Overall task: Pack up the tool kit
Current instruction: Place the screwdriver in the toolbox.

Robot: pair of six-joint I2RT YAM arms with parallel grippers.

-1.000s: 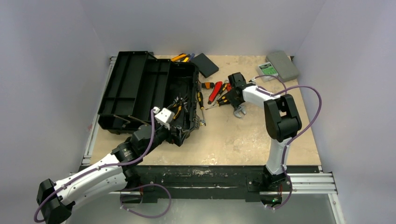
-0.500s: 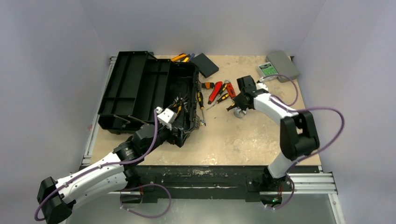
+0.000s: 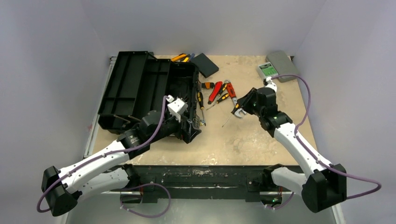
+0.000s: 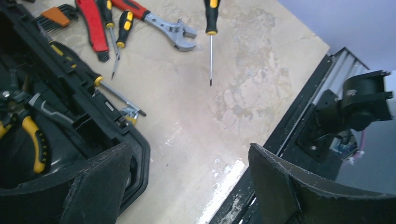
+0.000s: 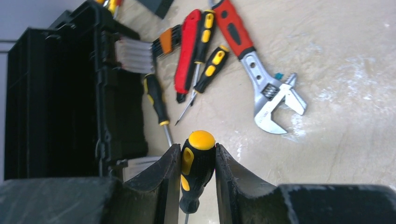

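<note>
While the toolbox (image 3: 140, 86) lies open at left, tools lie loose beside it.
Left gripper (image 4: 187, 184) gapes empty above its near right corner; three loose screwdrivers (image 5: 210, 67) and one wrench (image 5: 261, 70) lie alongside; right gripper (image 5: 198, 151) pinches a fourth screwdriver (image 5: 196, 179); one grey case (image 3: 282, 65) sits far right.

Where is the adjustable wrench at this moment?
The wrench lies on the table, right of centre in the top view, between the loose screwdrivers beside the open toolbox and the right gripper.
</note>
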